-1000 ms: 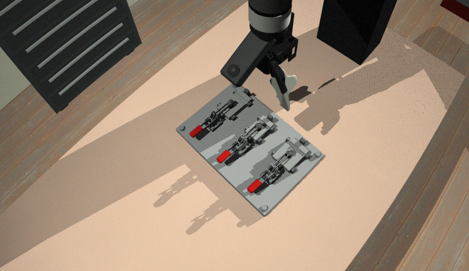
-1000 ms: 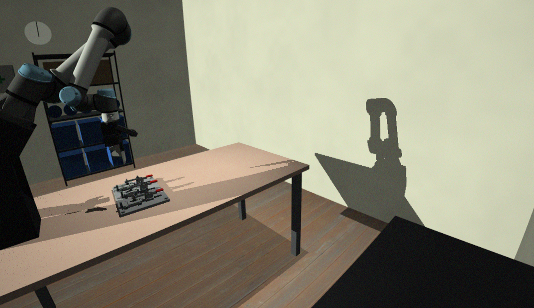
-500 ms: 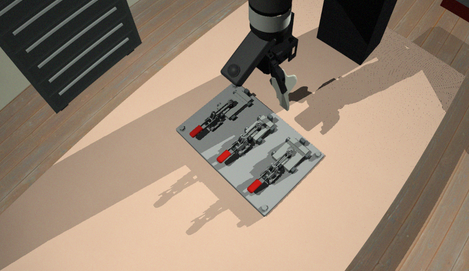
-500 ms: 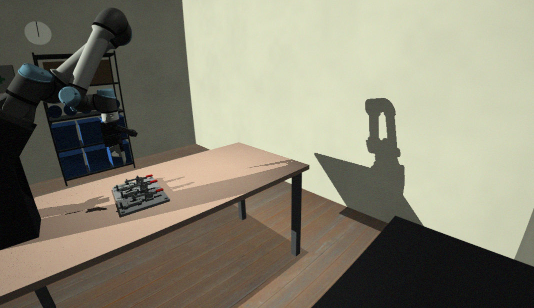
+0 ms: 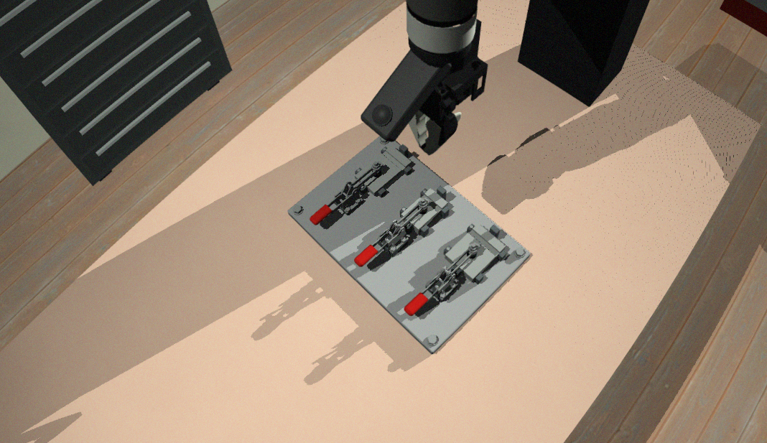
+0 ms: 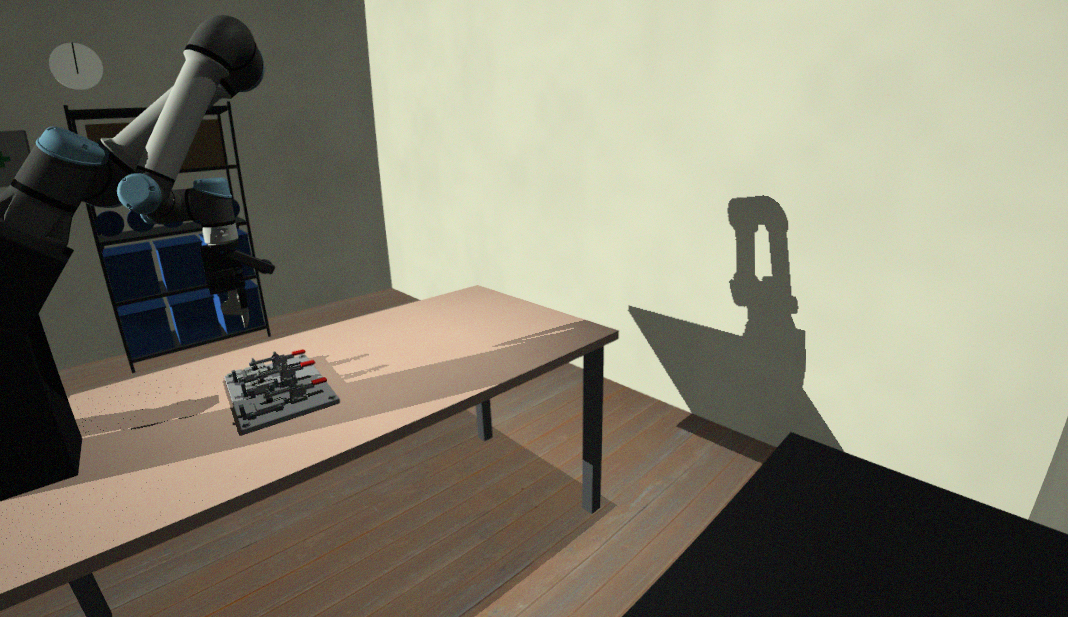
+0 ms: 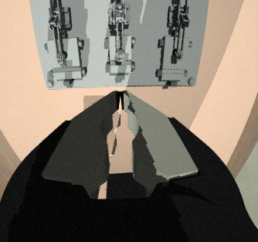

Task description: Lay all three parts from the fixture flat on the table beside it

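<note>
The fixture is a grey plate (image 5: 396, 302) (image 6: 291, 413) (image 7: 93, 76) with three red-handled toggle clamps in a row. Under the clamp arms sit three grey parts: one (image 5: 390, 178) (image 7: 170, 55) at the end nearest the drawer cabinet, a middle one (image 5: 432, 217) (image 7: 113, 49), and a wider one (image 5: 459, 250) (image 7: 71, 55) at the other end. The clamp arm tips lie over the parts; the red handles point away from the robot base. My gripper (image 5: 431, 149) (image 6: 242, 323) (image 7: 120, 92) is shut and empty, above the table, beside the plate's base-side edge. Its jaw tips meet.
The fixture lies on a pale table (image 5: 565, 359) (image 6: 464, 311). The black robot pedestal (image 5: 577, 36) (image 6: 39, 421) stands on the gripper's side of the plate. A dark drawer cabinet (image 5: 130, 110) stands beyond the table. A shelf with blue bins (image 6: 129, 271) is behind the arm.
</note>
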